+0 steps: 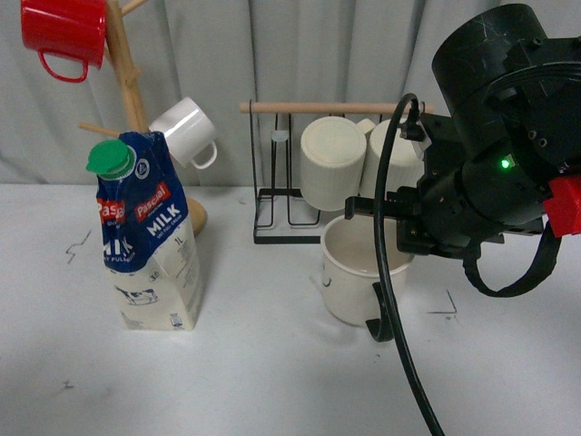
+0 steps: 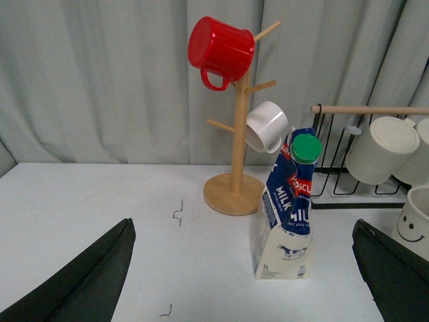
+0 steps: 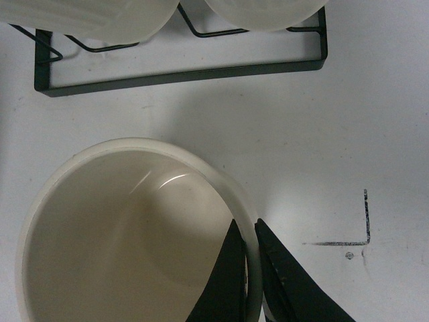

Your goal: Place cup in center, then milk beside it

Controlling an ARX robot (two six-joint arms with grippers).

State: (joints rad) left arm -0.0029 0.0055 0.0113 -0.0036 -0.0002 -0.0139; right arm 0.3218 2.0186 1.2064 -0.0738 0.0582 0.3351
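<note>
The cup [image 1: 349, 272], a large cream mug with a black handle, stands on the white table in front of the wire rack. Its smiley face shows at the edge of the left wrist view [image 2: 417, 220]. My right gripper [image 3: 248, 236] is shut on the cup's rim [image 3: 120, 228], one finger inside and one outside. The milk [image 1: 150, 236] stands upright at the left, blue-topped with a green cap. It also stands ahead of my left gripper [image 2: 241, 225], which is open and wide apart, with only the milk [image 2: 288, 215] and table between its fingers.
A wooden mug tree [image 1: 127, 82] behind the milk carries a red mug [image 1: 64, 32] and a small white mug [image 1: 186, 130]. A black wire rack [image 1: 272, 195] holds cream mugs [image 1: 333, 162]. A black corner mark [image 1: 445, 309] lies right of the cup.
</note>
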